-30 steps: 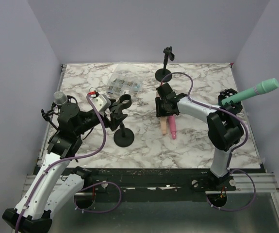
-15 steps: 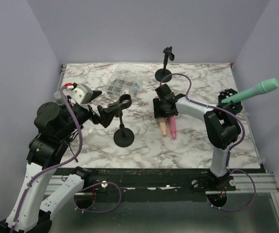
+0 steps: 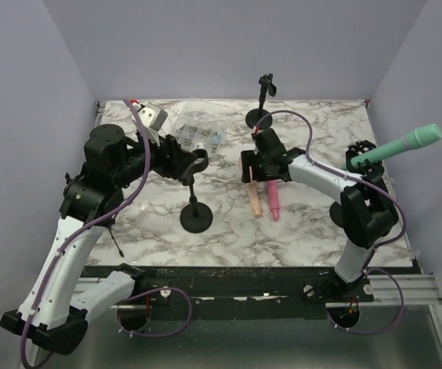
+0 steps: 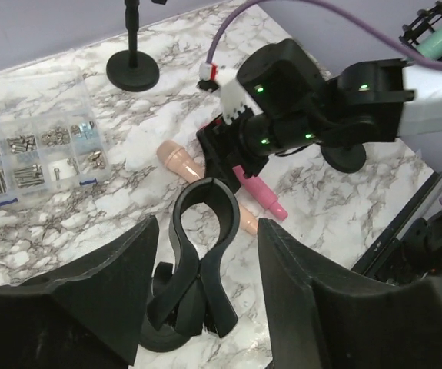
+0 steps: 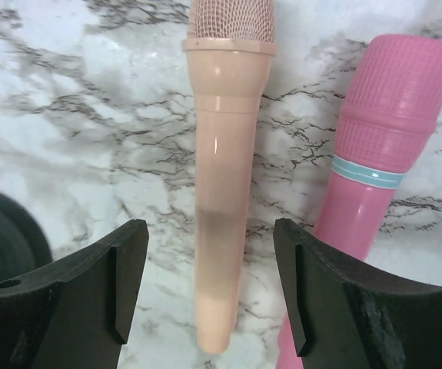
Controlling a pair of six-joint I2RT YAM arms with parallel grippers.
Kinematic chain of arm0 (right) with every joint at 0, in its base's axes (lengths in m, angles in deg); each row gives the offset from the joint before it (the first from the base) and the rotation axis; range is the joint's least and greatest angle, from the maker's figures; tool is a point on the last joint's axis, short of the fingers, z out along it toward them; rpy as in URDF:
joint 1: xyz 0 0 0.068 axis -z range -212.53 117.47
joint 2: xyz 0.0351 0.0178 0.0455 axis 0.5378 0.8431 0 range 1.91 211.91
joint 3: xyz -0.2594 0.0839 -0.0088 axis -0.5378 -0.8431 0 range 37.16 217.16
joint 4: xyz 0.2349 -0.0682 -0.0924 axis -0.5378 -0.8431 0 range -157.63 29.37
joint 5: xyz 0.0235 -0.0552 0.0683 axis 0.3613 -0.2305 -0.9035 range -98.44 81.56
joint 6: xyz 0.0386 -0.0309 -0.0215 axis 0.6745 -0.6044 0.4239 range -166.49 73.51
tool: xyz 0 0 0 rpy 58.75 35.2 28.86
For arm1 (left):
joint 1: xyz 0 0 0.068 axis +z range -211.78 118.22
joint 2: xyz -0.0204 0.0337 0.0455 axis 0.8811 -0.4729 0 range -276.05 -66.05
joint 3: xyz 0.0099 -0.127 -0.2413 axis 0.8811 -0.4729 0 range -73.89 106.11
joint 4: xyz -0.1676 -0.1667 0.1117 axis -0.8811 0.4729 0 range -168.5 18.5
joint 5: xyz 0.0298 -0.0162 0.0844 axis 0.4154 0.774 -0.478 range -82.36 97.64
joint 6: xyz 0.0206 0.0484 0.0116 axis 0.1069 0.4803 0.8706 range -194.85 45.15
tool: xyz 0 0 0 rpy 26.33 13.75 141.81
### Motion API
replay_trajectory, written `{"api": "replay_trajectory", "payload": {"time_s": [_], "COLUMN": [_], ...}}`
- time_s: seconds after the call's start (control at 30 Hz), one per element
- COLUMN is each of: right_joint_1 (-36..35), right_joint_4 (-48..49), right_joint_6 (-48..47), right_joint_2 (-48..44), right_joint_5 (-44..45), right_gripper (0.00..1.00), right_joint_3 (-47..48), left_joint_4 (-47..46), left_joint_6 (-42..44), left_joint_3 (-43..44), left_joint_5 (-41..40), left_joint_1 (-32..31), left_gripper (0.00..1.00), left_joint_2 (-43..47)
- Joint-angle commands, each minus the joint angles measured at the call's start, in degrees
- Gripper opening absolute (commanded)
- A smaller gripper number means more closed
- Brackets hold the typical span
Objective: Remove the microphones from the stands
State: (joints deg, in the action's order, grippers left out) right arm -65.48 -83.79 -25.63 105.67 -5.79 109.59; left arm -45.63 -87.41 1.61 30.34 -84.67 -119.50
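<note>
Gaping wide, the right pincer (image 5: 209, 231) frames the peach microphone (image 5: 224, 138); the left pincer (image 4: 207, 227), less widely spread, half-hides the stand (image 4: 194, 296).

Raises the left arm, swinging its elbow from near left toward the far side. Re-aims the left gripper (image 3: 181, 157) at the stand clip (image 3: 197, 160) from the far left. Draws the right gripper (image 3: 254, 181) slightly farther away, uncovering more of the peach microphone (image 3: 254, 203).
</note>
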Motion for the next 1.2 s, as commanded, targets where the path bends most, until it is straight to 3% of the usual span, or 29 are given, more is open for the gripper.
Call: {"api": "replay_trajectory", "payload": {"time_s": [0.0, 0.2, 0.43, 0.7, 1.17], "right_joint_1": [-0.36, -0.37, -0.34, -0.32, -0.37], "right_joint_4": [1.21, 0.72, 3.13, 5.32, 6.17], "right_joint_6": [-2.20, -2.87, -2.68, -2.21, -1.53], "right_joint_2": [-6.91, -13.49, -18.33, -19.73, -21.47], "right_joint_5": [-2.29, -2.26, -5.77, -7.59, -10.10], "right_gripper": [0.73, 0.73, 0.74, 0.75, 0.75], "right_joint_3": [-1.01, -1.27, -2.69, -4.62, -6.59], "left_joint_4": [-0.52, -2.23, -2.72, -5.23, -5.70], "left_joint_6": [-0.23, 0.82, 2.10, -0.99, -1.86], "left_joint_3": [0.92, -2.86, -11.77, -23.26, -22.42], "left_joint_5": [-0.39, -1.77, -5.69, -10.57, -13.31], "left_joint_1": [-0.13, -0.18, -1.63, -2.68, -2.64], "left_gripper": [0.50, 0.36, 0.28, 0.27, 0.32], "left_joint_2": [-2.50, -3.69, -3.28, -1.25, -4.12]}}
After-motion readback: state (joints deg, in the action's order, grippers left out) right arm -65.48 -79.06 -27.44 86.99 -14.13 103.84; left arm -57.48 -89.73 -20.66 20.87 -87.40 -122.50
